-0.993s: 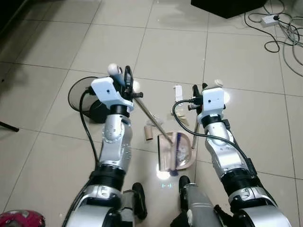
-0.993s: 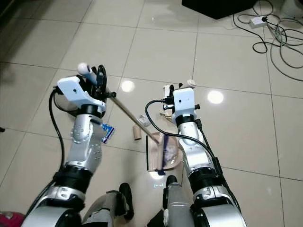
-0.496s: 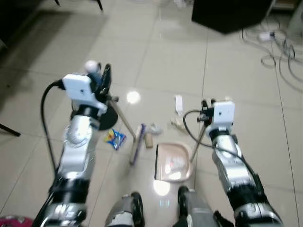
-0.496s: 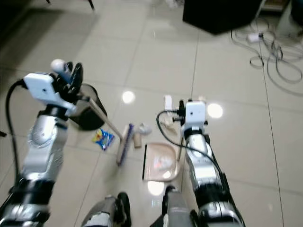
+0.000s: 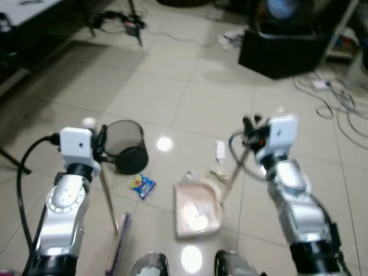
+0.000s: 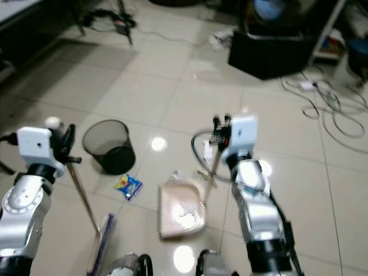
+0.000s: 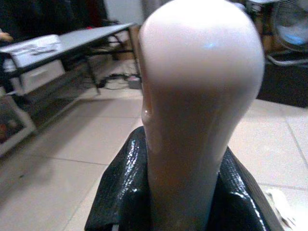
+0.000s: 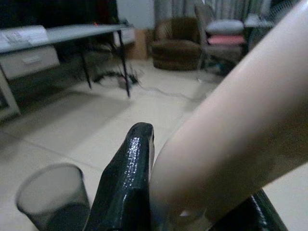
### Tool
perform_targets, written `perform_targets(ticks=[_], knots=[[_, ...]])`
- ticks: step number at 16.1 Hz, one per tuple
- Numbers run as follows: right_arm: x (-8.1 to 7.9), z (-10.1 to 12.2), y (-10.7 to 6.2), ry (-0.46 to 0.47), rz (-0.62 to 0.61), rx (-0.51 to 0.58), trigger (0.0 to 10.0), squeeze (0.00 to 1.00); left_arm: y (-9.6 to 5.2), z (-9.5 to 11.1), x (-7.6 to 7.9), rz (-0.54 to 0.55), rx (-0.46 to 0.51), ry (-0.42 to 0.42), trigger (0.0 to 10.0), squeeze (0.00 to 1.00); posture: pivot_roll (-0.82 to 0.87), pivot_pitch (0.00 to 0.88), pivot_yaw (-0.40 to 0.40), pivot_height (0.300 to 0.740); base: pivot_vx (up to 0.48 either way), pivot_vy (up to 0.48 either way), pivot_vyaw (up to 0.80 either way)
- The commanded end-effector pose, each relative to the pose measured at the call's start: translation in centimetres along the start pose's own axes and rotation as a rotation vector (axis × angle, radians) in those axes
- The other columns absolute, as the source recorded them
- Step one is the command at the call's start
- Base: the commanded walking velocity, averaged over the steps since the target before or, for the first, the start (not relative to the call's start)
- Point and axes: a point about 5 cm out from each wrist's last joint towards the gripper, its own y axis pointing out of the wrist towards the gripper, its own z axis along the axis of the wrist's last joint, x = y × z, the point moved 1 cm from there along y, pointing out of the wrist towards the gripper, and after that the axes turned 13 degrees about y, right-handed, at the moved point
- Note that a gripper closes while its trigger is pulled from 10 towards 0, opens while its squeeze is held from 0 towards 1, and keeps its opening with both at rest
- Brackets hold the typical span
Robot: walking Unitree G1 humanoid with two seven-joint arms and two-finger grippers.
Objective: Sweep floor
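Note:
My left gripper is shut on the pale broom handle, held nearly upright. In the left wrist view the handle's rounded top stands between the black fingers. The purple brush head rests on the tiles by my left foot. My right gripper is shut on the dustpan handle. The beige dustpan is held just off the floor before me with pale scraps in it. A blue wrapper and white scraps lie on the tiles around the pan.
A black mesh bin stands just right of my left gripper. A black box sits at the far right, with loose cables beside it. Table legs and a dark table edge are at the far left. My feet are below the dustpan.
The whole view has lifted and shows more of the room. The broom swung left, off the dustpan, with its brush now by my left foot. The dustpan stays in the right gripper.

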Motion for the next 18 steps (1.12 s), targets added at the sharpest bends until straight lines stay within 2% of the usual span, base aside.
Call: perform_targets(ticks=[1, 3, 4, 5, 7, 9, 14, 18], knots=[[-0.6, 2.3, 0.5, 0.039, 0.023, 0.06, 10.0, 0.0, -0.2, 0.9, -1.2, 0.051, 0.035, 0.042, 10.0, 0.0, -0.05, 0.038, 0.059, 0.74, 0.0, 0.0, 0.0], [-1.7, 5.2, 1.2, 0.06, 0.085, 0.099, 10.0, 0.0, -0.8, 0.3, -1.4, 0.064, 0.007, 0.079, 10.0, 0.0, -0.05, 0.033, 0.061, 0.74, 0.0, 0.0, 0.0], [-1.9, 6.0, 1.5, 0.073, 0.091, 0.107, 10.0, 0.0, -0.7, 0.4, -1.4, 0.065, 0.008, 0.082, 10.0, 0.0, -0.05, 0.032, 0.059, 0.74, 0.0, 0.0, 0.0], [-2.2, 7.8, 1.9, 0.084, 0.102, 0.133, 10.0, 0.0, -0.6, 0.7, -1.3, 0.075, 0.019, 0.087, 10.0, 0.0, -0.05, 0.029, 0.059, 0.74, 0.0, 0.0, 0.0], [-2.6, 10.2, 2.4, 0.113, 0.111, 0.189, 10.0, 0.0, -0.4, 1.4, -1.0, 0.085, 0.05, 0.091, 10.0, 0.0, -0.05, 0.024, 0.06, 0.74, 0.129, 0.0, 0.67], [-3.0, 11.5, 2.6, 0.122, 0.126, 0.219, 10.0, 0.0, -0.3, 1.7, -1.0, 0.103, 0.058, 0.097, 10.0, 0.0, -0.05, 0.023, 0.059, 0.74, 0.313, 0.0, 0.8], [-3.4, 12.4, 2.7, 0.165, 0.136, 0.218, 10.0, 0.0, 0.2, 2.4, -0.2, 0.093, 0.074, 0.085, 10.0, 0.0, -0.04, 0.02, 0.054, 0.74, 0.392, 0.0, 0.8], [-3.2, 12.6, 2.7, 0.193, 0.116, 0.227, 10.0, 0.0, 0.3, 2.6, 0.3, 0.082, 0.081, 0.073, 10.0, 0.0, -0.04, 0.019, 0.055, 0.74, 0.427, 0.0, 0.0]])
